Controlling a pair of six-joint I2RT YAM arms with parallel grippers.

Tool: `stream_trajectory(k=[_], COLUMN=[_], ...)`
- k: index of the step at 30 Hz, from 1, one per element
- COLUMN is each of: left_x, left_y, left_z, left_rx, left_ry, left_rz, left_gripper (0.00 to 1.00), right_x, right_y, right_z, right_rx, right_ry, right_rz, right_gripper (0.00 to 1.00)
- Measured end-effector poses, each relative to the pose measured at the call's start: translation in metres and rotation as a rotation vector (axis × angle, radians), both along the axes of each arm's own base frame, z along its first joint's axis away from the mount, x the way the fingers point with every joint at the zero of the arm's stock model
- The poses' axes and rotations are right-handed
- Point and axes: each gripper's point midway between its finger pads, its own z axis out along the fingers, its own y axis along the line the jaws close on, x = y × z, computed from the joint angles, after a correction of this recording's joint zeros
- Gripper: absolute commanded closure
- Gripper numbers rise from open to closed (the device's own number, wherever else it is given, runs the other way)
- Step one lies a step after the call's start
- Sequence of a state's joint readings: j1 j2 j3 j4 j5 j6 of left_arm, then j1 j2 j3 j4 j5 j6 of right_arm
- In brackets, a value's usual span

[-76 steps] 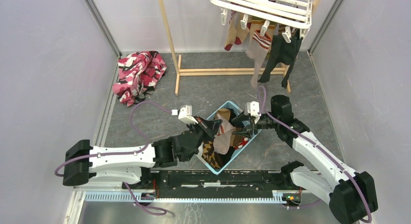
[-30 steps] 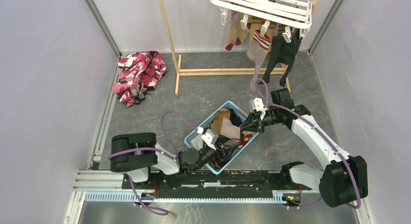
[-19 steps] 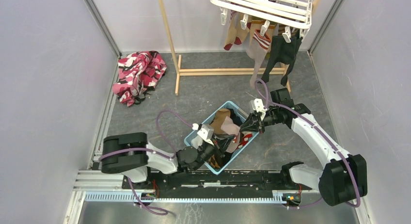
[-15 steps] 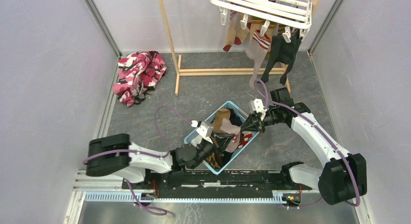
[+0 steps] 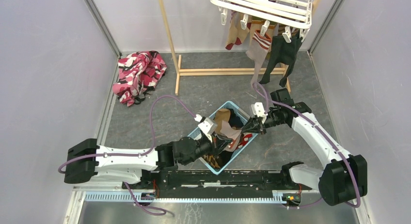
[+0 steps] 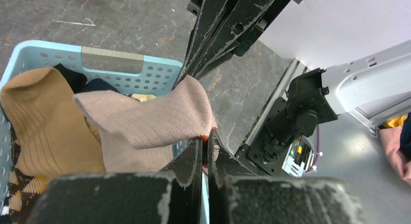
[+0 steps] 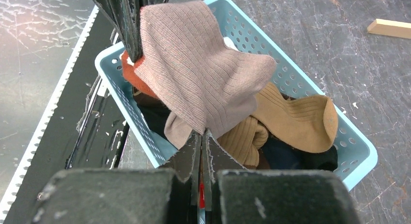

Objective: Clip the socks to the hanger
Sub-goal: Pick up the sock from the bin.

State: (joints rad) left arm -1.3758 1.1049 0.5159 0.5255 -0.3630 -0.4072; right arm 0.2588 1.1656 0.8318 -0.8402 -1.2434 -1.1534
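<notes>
Two closed grips on one beige sock (image 6: 155, 120).
Left gripper (image 6: 203, 145) and right gripper (image 7: 201, 136) each pinch an end above the blue basket (image 6: 145, 78).

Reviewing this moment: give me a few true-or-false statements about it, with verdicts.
1. The left tool and right tool both pinch one taupe sock over the basket. True.
2. The basket holds nothing else. False: a tan sock and others lie in it.
3. Several socks hang clipped on the hanger. True.
4. The patterned cloth lies in the basket. False: it lies on the floor, left of the stand.
</notes>
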Motion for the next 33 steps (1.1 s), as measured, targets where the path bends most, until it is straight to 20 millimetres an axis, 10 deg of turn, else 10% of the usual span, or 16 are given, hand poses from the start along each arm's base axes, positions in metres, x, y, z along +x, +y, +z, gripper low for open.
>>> stream_trajectory(k=[20,33], left_x=[-0.003,0.017], left_y=[0.003,0.012], left_z=[-0.009,0.026], left_rx=[0.049,0.129], left_ry=[0.03,0.08], left_rz=[-0.017,0.007], left_gripper=[0.98,0.98], right_x=[-0.005,-0.006], right_y=[-0.018,-0.02], right_z=[-0.001,0.001], right_rx=[0.002,0.006], right_ry=[-0.074,-0.079], right_rz=[0.027,0.032], right_gripper=[1.0,0.85])
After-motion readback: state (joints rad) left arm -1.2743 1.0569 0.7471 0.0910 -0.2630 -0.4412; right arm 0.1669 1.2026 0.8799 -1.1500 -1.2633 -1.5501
